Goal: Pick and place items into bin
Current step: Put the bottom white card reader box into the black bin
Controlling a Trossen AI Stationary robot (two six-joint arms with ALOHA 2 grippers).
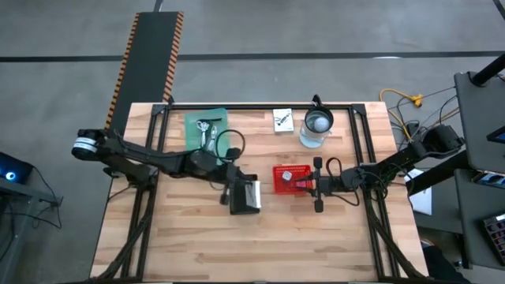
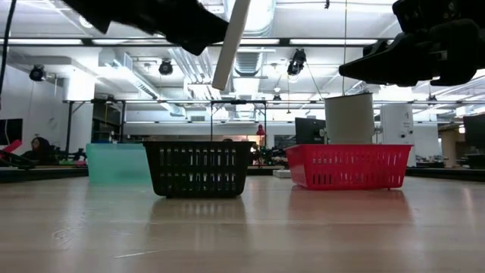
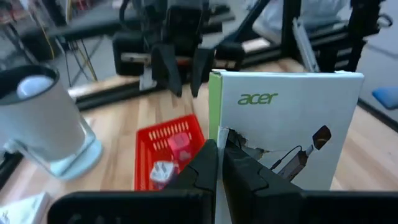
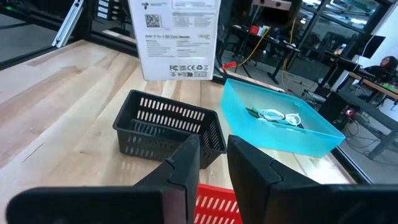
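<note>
A flat white box with dark print [image 3: 292, 124] hangs tilted over the black basket [image 2: 198, 168]; my left gripper [image 3: 219, 165] is shut on it. In the low view the box [image 2: 231, 42] shows edge-on. My right gripper [image 4: 213, 163] is mostly shut above the red basket [image 1: 292, 177] with nothing between its fingers. That basket [image 3: 168, 149] holds a pink blob [image 3: 180, 144] and a small silver cube [image 3: 160, 171]. The teal bin [image 4: 280, 121] holds pale cable bundles [image 4: 273, 115]. Another white card [image 1: 282, 120] lies flat at the far edge. My left gripper pinches the white box between its two fingers at its near edge [image 3: 219, 135], beside the green side strip. The fingers come about level from the table's left. The box is lifted clear, nearly upright and tilted, above the black basket.
A clear round jug [image 1: 317, 126] stands at the far side, right of the white card and behind the red basket. The teal bin [image 1: 207, 128] sits at the far left. Black frame rails [image 1: 260, 106] run along the far edge and both sides.
</note>
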